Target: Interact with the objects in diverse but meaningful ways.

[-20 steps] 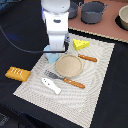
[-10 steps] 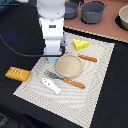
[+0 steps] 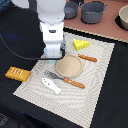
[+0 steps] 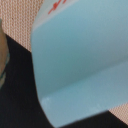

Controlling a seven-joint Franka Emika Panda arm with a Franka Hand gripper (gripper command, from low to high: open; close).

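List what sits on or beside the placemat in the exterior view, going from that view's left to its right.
Bread loaf → white fish-shaped piece → fork → round plate → cheese wedge. The knife beside the plate overlaps these in order, so I leave it out.

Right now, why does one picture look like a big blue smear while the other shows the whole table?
Wrist view: the camera sits so close to the pale blue block that it fills the frame, soft and out of focus, with red marks cut off at the edge. Exterior view: even light, mild blur, yet the cheese, bread and white fish stay recognisable; the gripper mostly hides the block.
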